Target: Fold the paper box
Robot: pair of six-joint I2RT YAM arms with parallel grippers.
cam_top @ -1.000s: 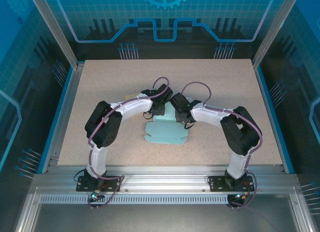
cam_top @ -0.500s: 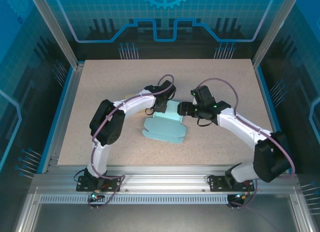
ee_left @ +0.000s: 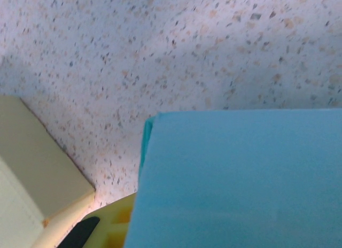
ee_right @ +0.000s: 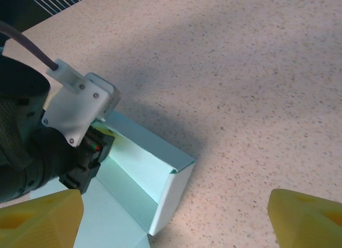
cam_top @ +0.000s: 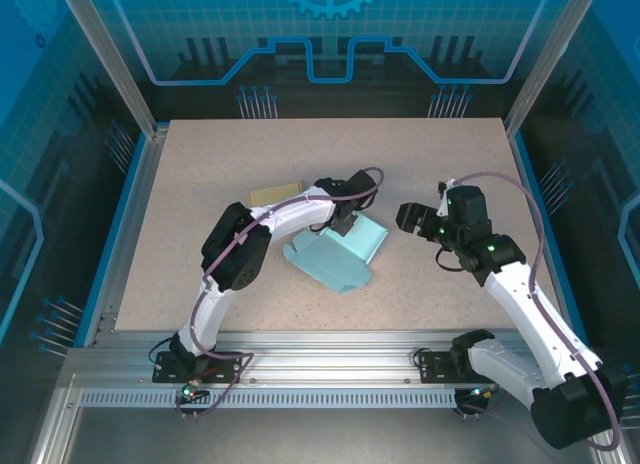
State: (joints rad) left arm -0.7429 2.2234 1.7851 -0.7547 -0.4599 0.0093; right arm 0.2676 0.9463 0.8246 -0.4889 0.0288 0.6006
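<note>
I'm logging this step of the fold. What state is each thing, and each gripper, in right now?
paper box: partly folded, several walls raised, the lid part lying open.
left gripper: shut on the paper box at its far side.
right gripper: open, apart from the paper box.
tan cardboard piece: lying flat, untouched.

Surface (cam_top: pixel 230 154): speckled beige top, matte, mostly bare.
Paper box (cam_top: pixel 335 256): pale teal, partly folded, lying near the middle of the surface. Several walls stand raised on its far right side, and flat flaps spread toward the near left.
Tan card (cam_top: pixel 275 193): flat on the surface, near the box's far left, apart from it.
</note>
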